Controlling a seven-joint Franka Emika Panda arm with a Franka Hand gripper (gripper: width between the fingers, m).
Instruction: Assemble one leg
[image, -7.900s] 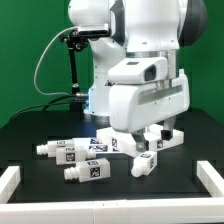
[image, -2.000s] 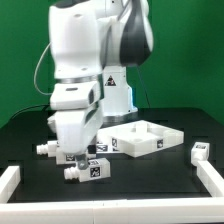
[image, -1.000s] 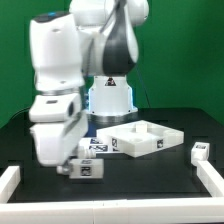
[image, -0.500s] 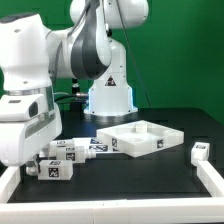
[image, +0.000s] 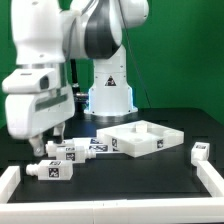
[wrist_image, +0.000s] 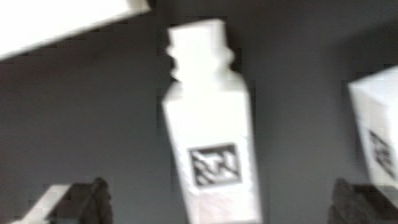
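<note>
Three small white legs with black-and-white tags lie at the exterior view's front left: one nearest the front (image: 50, 170), two behind it (image: 70, 152) (image: 96, 147). My gripper (image: 45, 145) hangs open just above them and holds nothing. In the wrist view one leg (wrist_image: 210, 120) lies lengthwise between my spread fingertips (wrist_image: 71, 203), its tag toward the gripper (wrist_image: 217, 205) and its stepped peg end away from it. The fingers do not touch it. The large white tray-shaped part (image: 140, 138) sits in the middle of the table.
Another small white tagged part (image: 203, 152) lies at the exterior view's right. White rails border the table at front left (image: 10, 182) and front right (image: 212, 178). In the wrist view, other white parts show beside the leg (wrist_image: 377, 120) and beyond it (wrist_image: 63, 25).
The arm swung to the exterior view's left, and the front leg now lies further left than a second ago. In the last half second the gripper rose and shifted slightly right.
</note>
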